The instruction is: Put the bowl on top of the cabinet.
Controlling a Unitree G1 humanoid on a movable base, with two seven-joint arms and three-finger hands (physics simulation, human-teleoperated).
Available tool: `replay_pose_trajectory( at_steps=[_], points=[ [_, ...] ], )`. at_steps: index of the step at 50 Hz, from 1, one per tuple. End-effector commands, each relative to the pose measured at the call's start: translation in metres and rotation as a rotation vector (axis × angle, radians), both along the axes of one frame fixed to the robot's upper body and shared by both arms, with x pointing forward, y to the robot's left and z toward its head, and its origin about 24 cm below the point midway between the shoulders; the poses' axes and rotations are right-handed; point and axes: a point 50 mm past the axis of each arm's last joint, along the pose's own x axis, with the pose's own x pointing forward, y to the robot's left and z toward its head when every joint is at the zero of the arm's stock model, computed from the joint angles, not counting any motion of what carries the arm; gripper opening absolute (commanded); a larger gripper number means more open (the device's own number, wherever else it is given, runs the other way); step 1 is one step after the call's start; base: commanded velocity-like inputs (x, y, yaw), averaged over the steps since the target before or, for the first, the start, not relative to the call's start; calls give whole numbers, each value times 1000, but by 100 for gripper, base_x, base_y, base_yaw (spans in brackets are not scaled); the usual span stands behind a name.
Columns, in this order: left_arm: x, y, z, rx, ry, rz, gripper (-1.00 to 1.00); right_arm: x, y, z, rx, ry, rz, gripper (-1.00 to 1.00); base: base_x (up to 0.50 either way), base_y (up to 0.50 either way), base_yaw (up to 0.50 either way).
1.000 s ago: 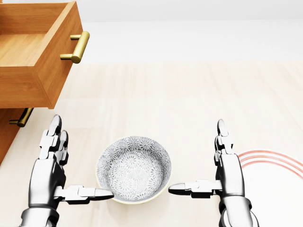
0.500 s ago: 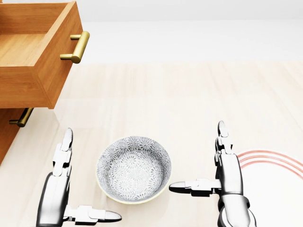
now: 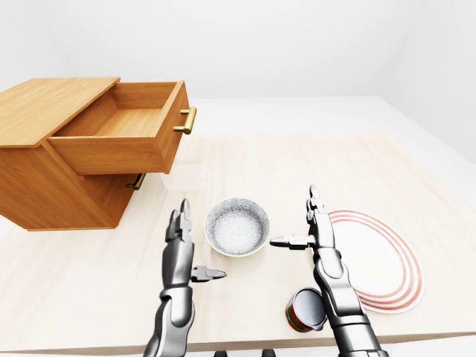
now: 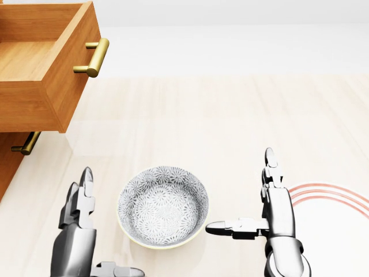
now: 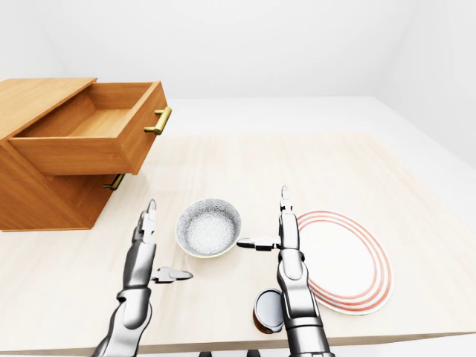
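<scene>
A grey-and-white patterned bowl (image 4: 163, 206) stands upright on the pale wooden table (image 3: 297, 163), low in the head view. My left hand (image 3: 202, 242) is open to the bowl's left, fingers pointing up, its thumb below the rim and clear of it. My right hand (image 4: 239, 190) is open on the bowl's right; its thumb tip reaches almost to the rim. The wooden cabinet (image 3: 44, 108) stands at the upper left with a flat bare top. Its top drawer (image 3: 126, 130) is pulled out.
A white plate with red rings (image 3: 375, 256) lies right of my right hand. A red and green can (image 3: 305, 311) stands upright near the table's bottom edge, by my right forearm. The lower drawer's brass handle (image 3: 135, 181) shows under the open drawer.
My left hand has drawn back toward the bottom of the head view, its thumb leaving the bowl's lower-left rim. The right hand and the bowl have stayed put.
</scene>
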Motion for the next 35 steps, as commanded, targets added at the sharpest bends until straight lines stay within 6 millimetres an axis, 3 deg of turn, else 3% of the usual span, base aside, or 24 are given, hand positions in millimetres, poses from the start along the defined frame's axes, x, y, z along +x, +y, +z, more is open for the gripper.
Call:
replay_pose_trajectory(
  at_steps=[1,13,28,35],
  points=[
    [-2,-7,-12,221,-74,59,100,0,1,-1,-2,-2,6,100,0,0,0],
    [-5,-22,-22,349,-85,-15,100,-1,2,0,-18,0,8,100,0,0,0],
    [1,-43,-42,544,-62,-170,100,0,6,-2,-30,6,25,100,0,0,0],
    [7,-52,-43,586,-80,-212,100,-1,6,-1,-29,5,30,100,0,0,0]
  ],
)
